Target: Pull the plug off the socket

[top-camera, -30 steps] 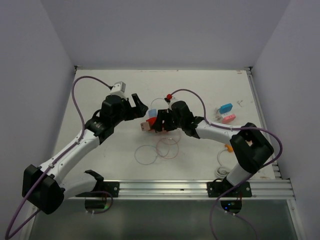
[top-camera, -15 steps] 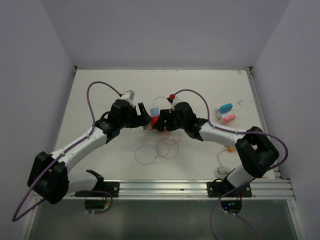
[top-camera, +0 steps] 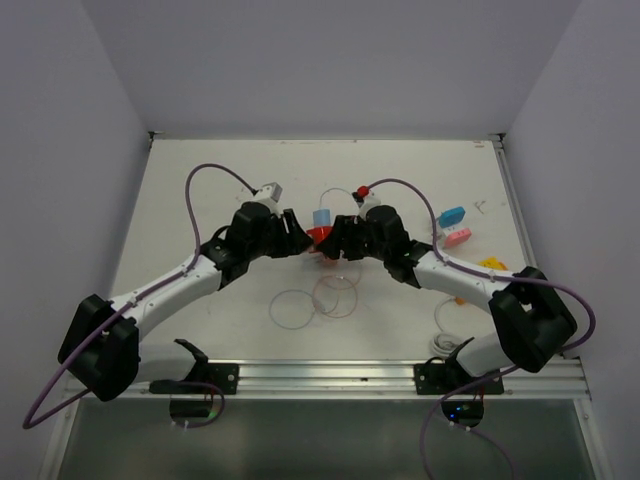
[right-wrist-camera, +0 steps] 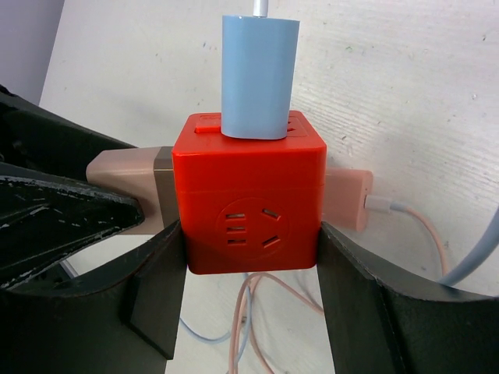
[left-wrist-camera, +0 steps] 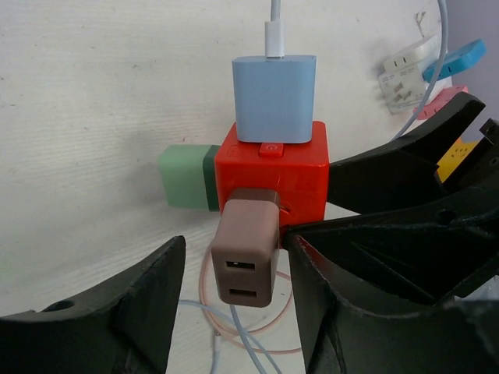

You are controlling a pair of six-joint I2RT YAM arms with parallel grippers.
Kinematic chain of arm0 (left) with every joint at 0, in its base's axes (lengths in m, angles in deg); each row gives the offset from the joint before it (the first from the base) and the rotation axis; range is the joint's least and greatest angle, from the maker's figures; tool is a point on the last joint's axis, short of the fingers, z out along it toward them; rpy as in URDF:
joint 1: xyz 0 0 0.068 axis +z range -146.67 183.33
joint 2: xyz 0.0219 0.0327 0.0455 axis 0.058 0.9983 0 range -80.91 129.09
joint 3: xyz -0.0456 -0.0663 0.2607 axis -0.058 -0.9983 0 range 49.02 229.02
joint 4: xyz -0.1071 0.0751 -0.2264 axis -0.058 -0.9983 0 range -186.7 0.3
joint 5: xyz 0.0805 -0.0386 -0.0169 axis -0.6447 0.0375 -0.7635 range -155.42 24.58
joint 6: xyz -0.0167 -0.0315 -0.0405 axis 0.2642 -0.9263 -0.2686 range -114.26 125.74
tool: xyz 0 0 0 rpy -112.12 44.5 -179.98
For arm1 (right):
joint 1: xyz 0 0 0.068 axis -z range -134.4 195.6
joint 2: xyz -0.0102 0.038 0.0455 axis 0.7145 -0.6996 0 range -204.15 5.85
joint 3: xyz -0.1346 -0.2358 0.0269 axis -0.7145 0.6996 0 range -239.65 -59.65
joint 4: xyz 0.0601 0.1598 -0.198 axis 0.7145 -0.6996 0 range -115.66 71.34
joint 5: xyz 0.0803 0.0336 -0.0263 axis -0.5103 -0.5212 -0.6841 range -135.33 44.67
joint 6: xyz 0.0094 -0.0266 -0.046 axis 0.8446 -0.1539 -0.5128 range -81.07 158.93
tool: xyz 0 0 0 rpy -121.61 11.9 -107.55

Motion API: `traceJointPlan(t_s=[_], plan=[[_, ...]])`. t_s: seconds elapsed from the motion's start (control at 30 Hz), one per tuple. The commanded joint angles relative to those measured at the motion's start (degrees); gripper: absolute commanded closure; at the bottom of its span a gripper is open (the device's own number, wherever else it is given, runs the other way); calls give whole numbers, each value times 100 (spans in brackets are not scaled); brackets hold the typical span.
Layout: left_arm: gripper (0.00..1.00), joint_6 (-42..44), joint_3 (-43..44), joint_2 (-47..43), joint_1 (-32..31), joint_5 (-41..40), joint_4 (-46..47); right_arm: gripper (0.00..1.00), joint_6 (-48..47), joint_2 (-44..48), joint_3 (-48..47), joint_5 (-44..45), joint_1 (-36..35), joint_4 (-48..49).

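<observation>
Plug (left-wrist-camera: 245, 249) jutting from the socket (left-wrist-camera: 300, 183) at the middle of the table (top-camera: 420, 170), sitting inside the spread left tool (left-wrist-camera: 234, 265).
Right tool (right-wrist-camera: 249, 234) is pinching the socket; a shallow pinch is risking the plug slipping or the socket twisting loose. A second ago the left tool was gaping wider, well apart.

Bright, even overhead light; soft shadows, sharp focus.
</observation>
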Motion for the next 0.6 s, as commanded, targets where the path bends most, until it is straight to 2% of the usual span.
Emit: traceJointPlan(t_s=[0.0, 0.3, 0.43, 0.5, 0.53, 0.57], plan=[[44, -104, -173, 4, -83, 30, 728, 100, 72, 361, -3, -40, 20, 715], [48, -43, -94, 154, -276, -119, 924, 100, 55, 352, 50, -76, 29, 759], [64, 71, -15, 163, -381, -347, 792, 100, 46, 326, 59, -49, 38, 732], [76, 106, 3, 110, -382, -401, 757, 100, 37, 308, 67, -49, 38, 750], [86, 133, 3, 84, -390, -401, 704, 100, 28, 300, 93, -49, 46, 750], [90, 142, 12, 66, -390, -401, 686, 100, 28, 282, 94, -49, 64, 759]])
